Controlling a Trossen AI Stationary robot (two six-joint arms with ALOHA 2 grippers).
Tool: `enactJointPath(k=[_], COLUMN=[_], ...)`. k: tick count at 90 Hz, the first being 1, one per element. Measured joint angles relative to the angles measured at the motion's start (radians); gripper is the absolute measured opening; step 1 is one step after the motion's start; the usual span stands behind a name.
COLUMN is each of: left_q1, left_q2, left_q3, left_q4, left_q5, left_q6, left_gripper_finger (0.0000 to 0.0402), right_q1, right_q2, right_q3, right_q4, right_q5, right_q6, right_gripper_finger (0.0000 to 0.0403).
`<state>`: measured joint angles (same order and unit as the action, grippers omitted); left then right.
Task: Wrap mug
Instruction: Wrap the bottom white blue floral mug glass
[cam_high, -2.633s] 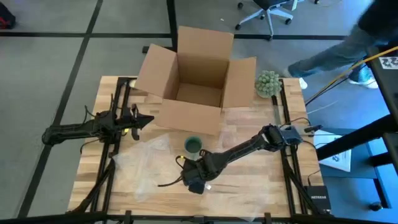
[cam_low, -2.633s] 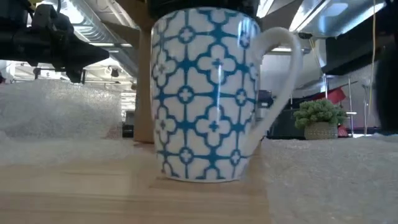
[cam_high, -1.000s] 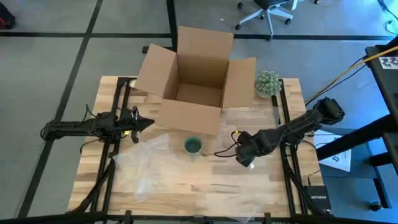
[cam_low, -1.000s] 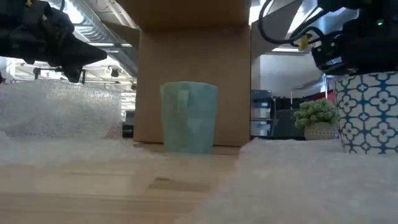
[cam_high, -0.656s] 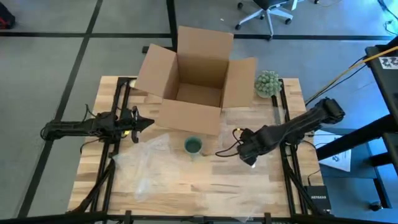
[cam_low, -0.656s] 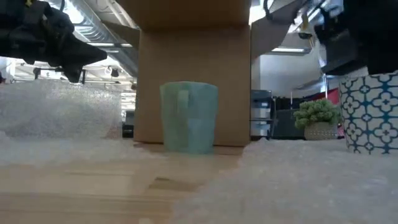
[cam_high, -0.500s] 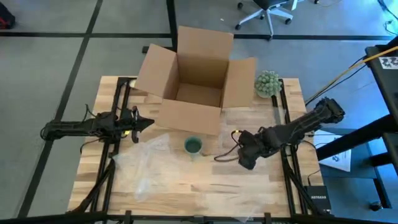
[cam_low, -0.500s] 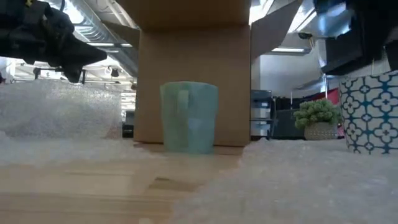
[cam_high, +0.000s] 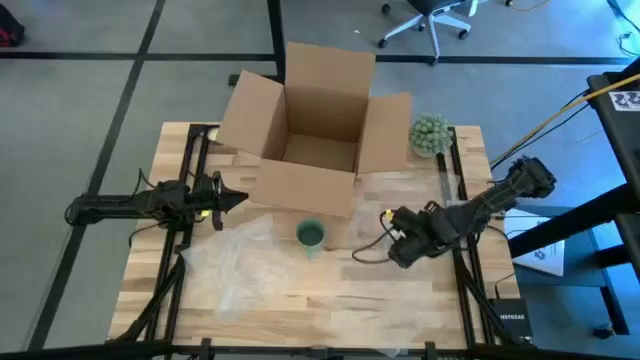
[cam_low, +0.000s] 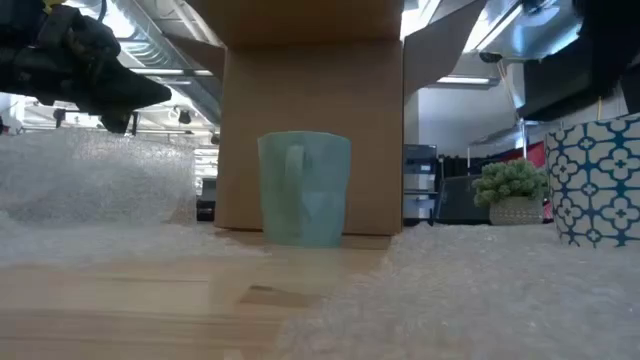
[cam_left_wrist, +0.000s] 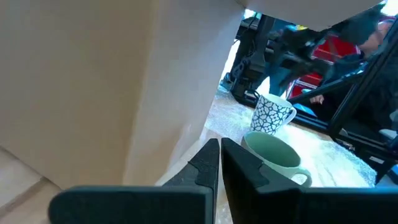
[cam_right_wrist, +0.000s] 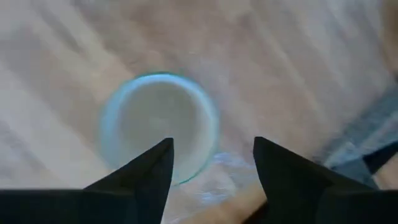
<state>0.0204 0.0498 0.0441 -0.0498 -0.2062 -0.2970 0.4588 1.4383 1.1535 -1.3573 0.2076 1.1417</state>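
Patterned blue-and-white mug (cam_low: 596, 182) stands upright on bubble wrap (cam_low: 480, 290) at the right side of the bench (cam_high: 300, 300), released. Right claw (cam_right_wrist: 211, 163) hangs just above it, fingers apart, mug rim seen between them from above; not touching as far as the low view shows. In the high view the right claw (cam_high: 402, 247) sits right of centre, the mug hidden under it. Second mug, plain green (cam_high: 310, 235), stands upright near the bench centre just in front of the open cardboard box (cam_high: 315, 125), well apart from the patterned one. More bubble wrap (cam_high: 235, 265) lies loose left of the green mug. Left claw (cam_high: 225, 194) waits at the left bench edge, raised, fingers together. Small potted plant (cam_high: 431, 133) at the far right corner beside the box.
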Motion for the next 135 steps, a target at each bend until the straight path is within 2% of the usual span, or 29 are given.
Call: enactJointPath(k=[18,28,36,48,52,59,73,83,101,125,135], left_q1=[0.000,0.000,0.000,0.000,0.000,0.000,0.000,0.000,-0.001,-0.001,-0.001], left_q2=[0.000,0.000,0.000,0.000,0.000,0.000,0.000,0.000,0.000,0.000,0.000], left_q3=[0.000,0.000,0.000,0.000,0.000,0.000,0.000,0.000,0.000,0.000,0.000], left_q4=[-0.001,-0.001,-0.001,0.000,0.000,0.000,0.000,0.000,-0.001,-0.001,-0.001], left_q5=[0.000,0.000,0.000,-0.002,-0.005,-0.007,-0.011,-0.011,-0.011,-0.011,-0.011], left_q6=[-0.004,-0.010,-0.010,-0.006,-0.003,0.009,0.010,0.010,-0.002,-0.009,-0.004], left_gripper_finger=[0.0000,0.0000,0.0000,0.0000,0.0000,0.0000,0.0000,0.0000,0.0000,0.0000,0.0000], right_q1=[-0.119,-0.147,-0.148,-0.145,-0.145,-0.145,-0.145,-0.145,-0.211,-0.294,-0.305], right_q2=[0.003,0.002,0.003,0.002,0.002,0.003,0.003,0.002,0.003,0.003,0.003], right_q3=[-0.173,-0.225,-0.239,-0.231,-0.222,-0.196,-0.086,-0.036,-0.091,-0.193,-0.215], right_q4=[0.250,0.316,0.326,0.323,0.323,0.317,0.190,0.120,0.158,0.248,0.280], right_q5=[-0.115,-0.164,-0.174,-0.194,-0.210,-0.224,-0.236,-0.163,-0.130,-0.184,-0.171], right_q6=[-0.159,-0.202,-0.210,-0.234,-0.239,-0.254,-0.283,-0.286,-0.326,-0.399,-0.408], right_gripper_finger=[0.0189,0.0167,0.0127,0.0030,0.0014,0.0018,0.0013,0.0008,0.0007,0.0005,0.0010])
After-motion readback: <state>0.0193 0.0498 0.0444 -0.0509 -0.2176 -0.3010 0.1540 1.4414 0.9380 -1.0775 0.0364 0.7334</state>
